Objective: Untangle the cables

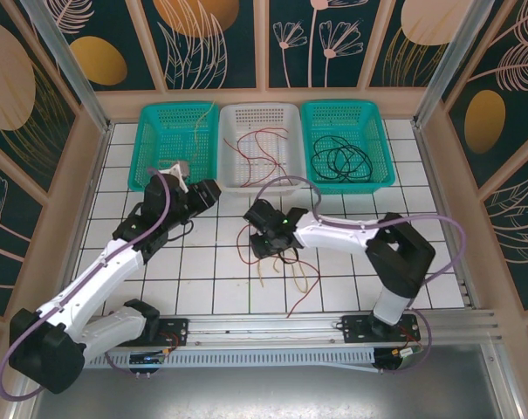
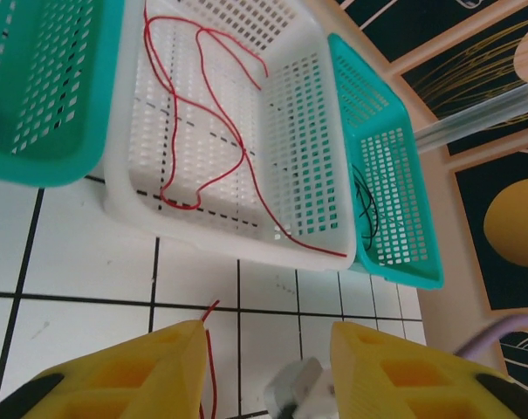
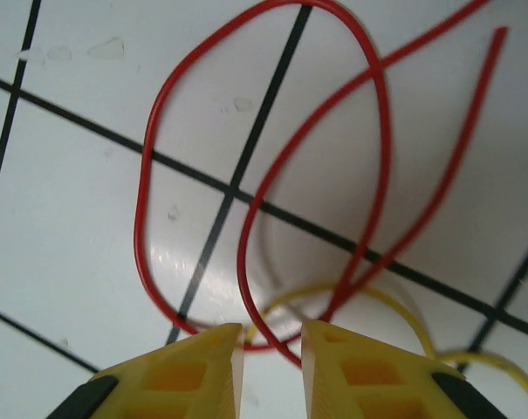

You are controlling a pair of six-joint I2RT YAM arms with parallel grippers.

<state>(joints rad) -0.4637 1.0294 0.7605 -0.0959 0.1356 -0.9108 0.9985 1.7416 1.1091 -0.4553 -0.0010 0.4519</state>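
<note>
The white basket (image 1: 262,187) held red cables (image 1: 264,144), the right teal basket (image 1: 346,105) black cables (image 1: 338,159), the left teal basket (image 1: 147,140) a yellow cable (image 1: 201,122). Loose cables (image 1: 294,272) lay on the table (image 1: 211,279), with bare tiles around them. The left gripper (image 2: 264,336) gaped; the right gripper (image 3: 272,336) was not clenched.

No text, label, number or brand is readable here. The wall panels (image 1: 194,35) carry painted plants, not letters.
</note>
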